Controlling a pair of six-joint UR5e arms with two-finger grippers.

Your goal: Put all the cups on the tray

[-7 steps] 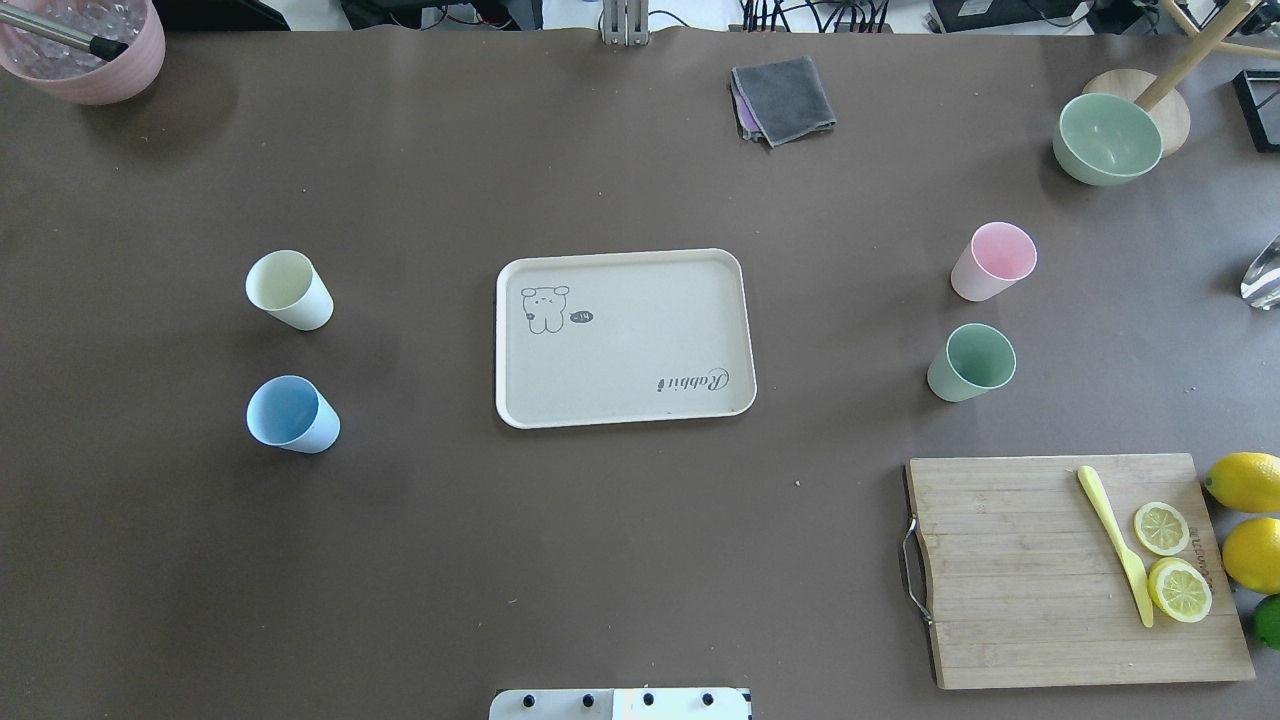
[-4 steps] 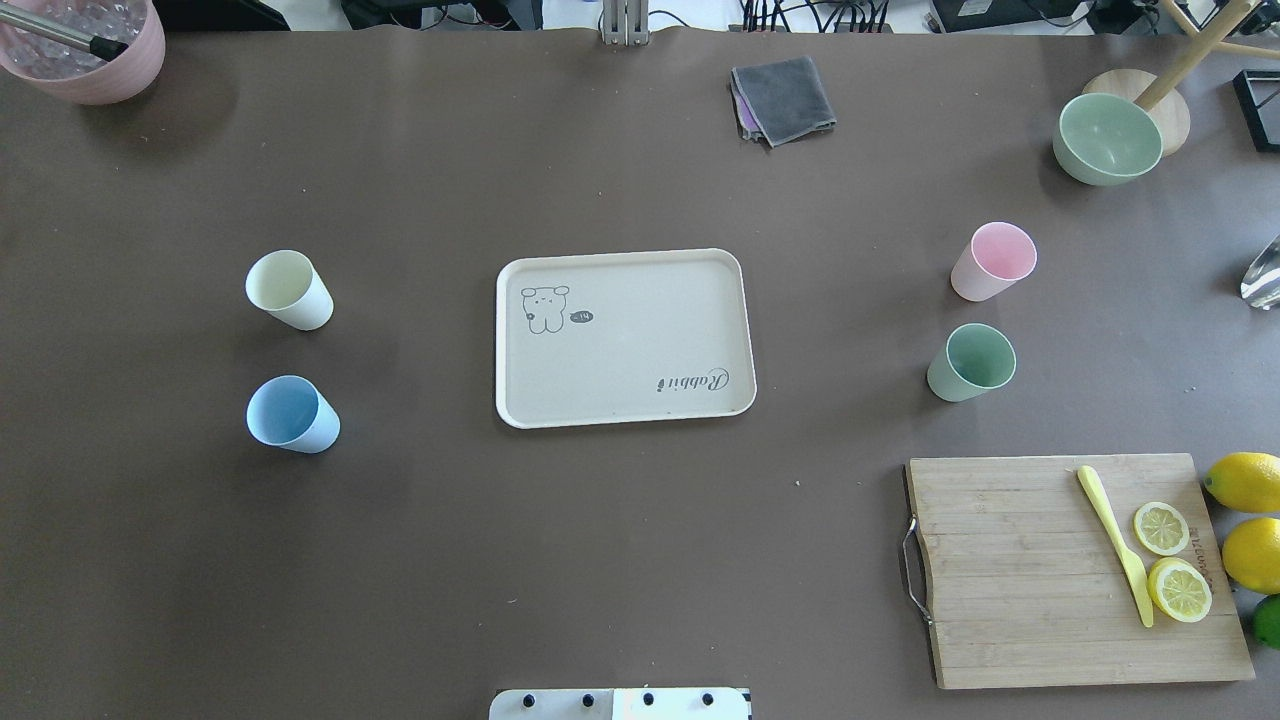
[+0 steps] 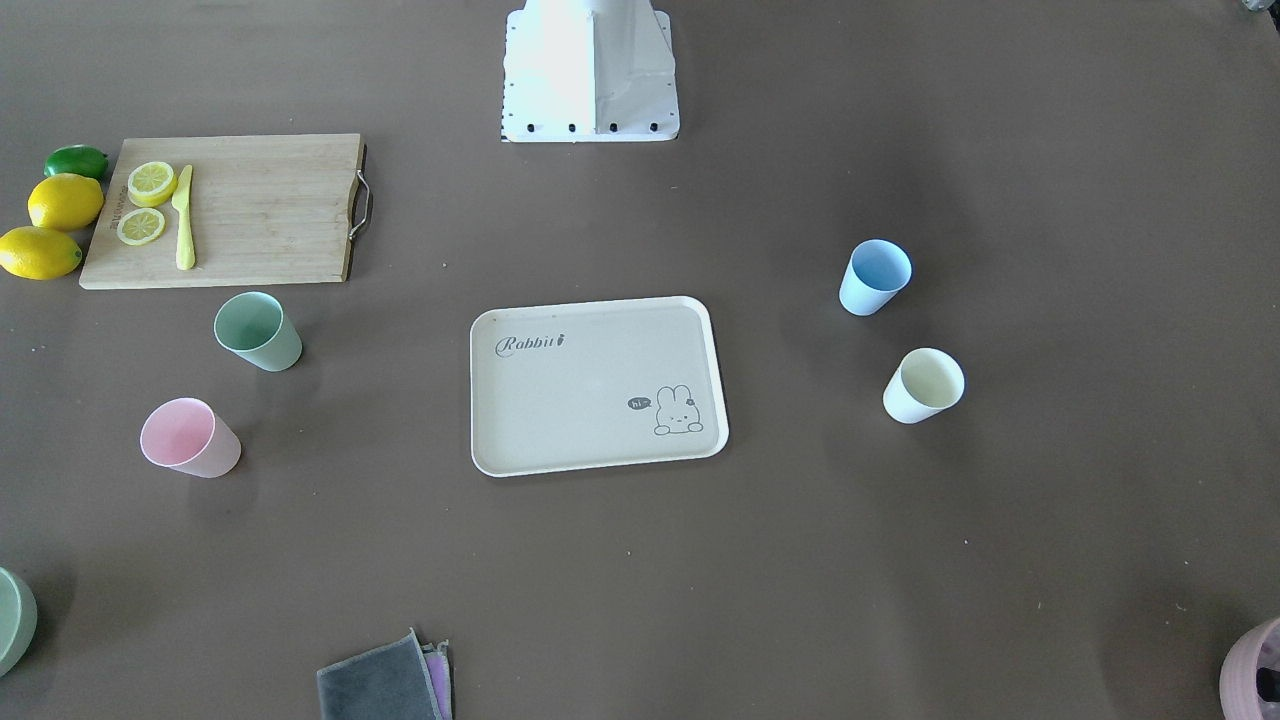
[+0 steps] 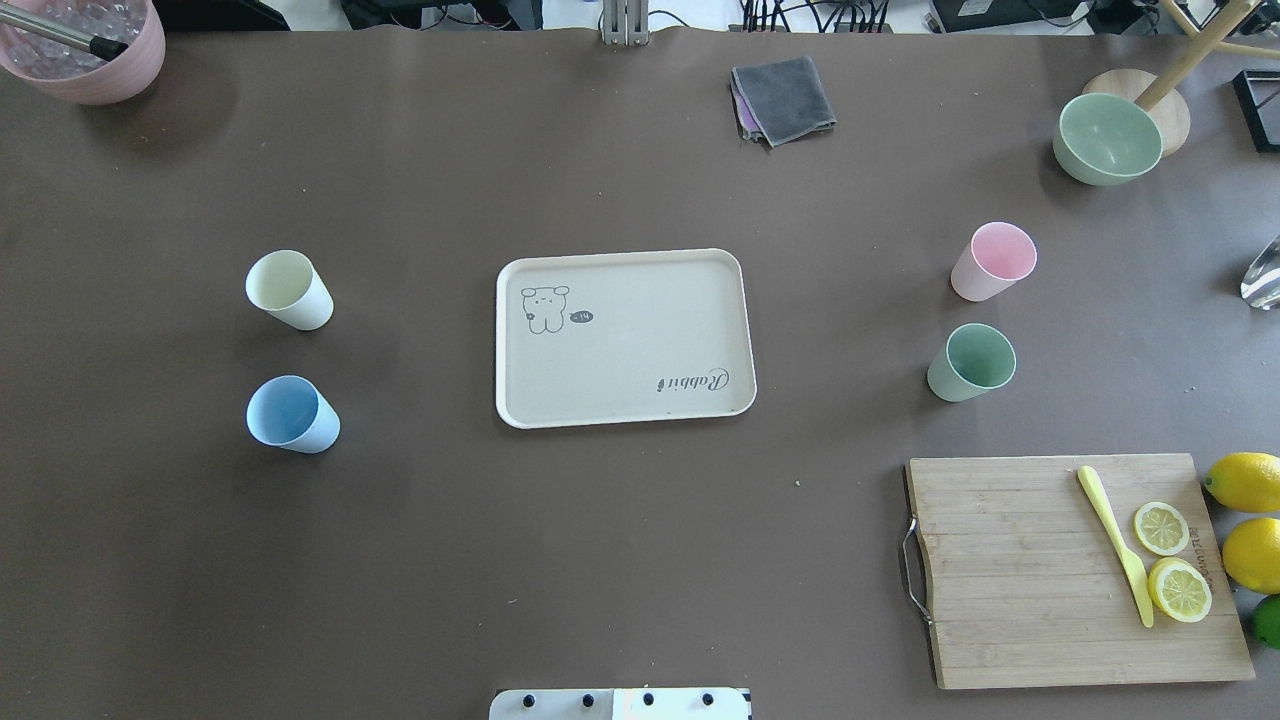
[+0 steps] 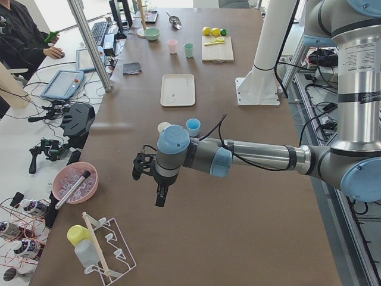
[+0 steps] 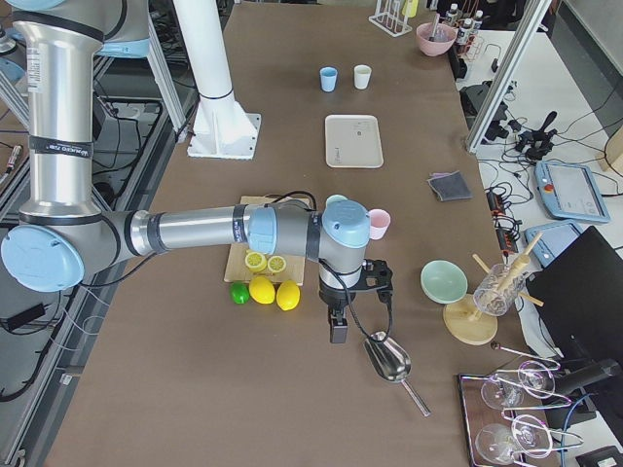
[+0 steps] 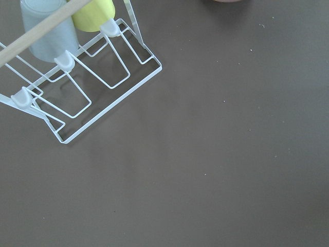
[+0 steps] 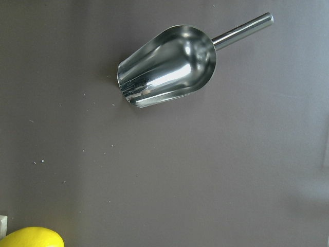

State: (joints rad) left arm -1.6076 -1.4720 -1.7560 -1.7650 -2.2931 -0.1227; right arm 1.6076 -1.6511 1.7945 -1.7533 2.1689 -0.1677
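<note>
Currently the cream cup [image 4: 288, 289] and blue cup [image 4: 291, 414] stand well left of the tray [image 4: 625, 338], the pink cup [image 4: 993, 261] and green cup [image 4: 971, 362] well to its right — none on it. The left gripper [image 5: 159, 199] and right gripper [image 6: 338, 331] hang farther from it; their opening cannot be told.

The matte brown tabletop [image 4: 620, 560] was lit evenly and diffusely. Beyond its far edge, an aluminium frame post [image 5: 89, 42] stood beside a white bench [image 5: 24, 140] carrying a keyboard [image 5: 98, 31], a teach pendant [image 5: 62, 84] and loose cables [image 5: 50, 112].
</note>
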